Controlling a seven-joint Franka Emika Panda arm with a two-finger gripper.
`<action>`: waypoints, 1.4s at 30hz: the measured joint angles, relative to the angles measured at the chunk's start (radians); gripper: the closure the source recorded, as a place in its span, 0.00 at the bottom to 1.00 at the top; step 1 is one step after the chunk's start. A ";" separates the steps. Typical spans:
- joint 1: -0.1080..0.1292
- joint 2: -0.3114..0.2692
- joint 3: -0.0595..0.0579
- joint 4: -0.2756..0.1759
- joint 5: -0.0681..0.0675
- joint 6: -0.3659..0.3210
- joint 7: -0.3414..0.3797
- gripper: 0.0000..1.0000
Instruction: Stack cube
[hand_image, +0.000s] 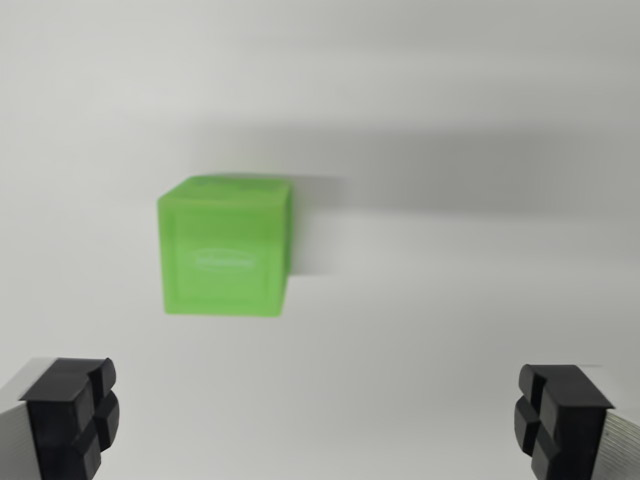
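Note:
A translucent green cube (225, 247) rests on the white table surface, left of centre in the wrist view, with a faint white logo on its near face. My gripper (315, 420) is open, its two black fingertips (75, 410) showing at the bottom corners of the picture. The cube lies beyond the fingertips and toward the wrist view's left, apart from both. Nothing is between the fingers. No second cube is in view.
A broad soft shadow (430, 165) falls across the white surface behind and to the right of the cube.

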 joint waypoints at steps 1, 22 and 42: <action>0.003 0.003 0.000 0.000 -0.001 0.003 0.004 0.00; 0.088 0.151 -0.003 0.014 -0.024 0.133 0.101 0.00; 0.113 0.321 -0.030 0.044 -0.033 0.273 0.108 0.00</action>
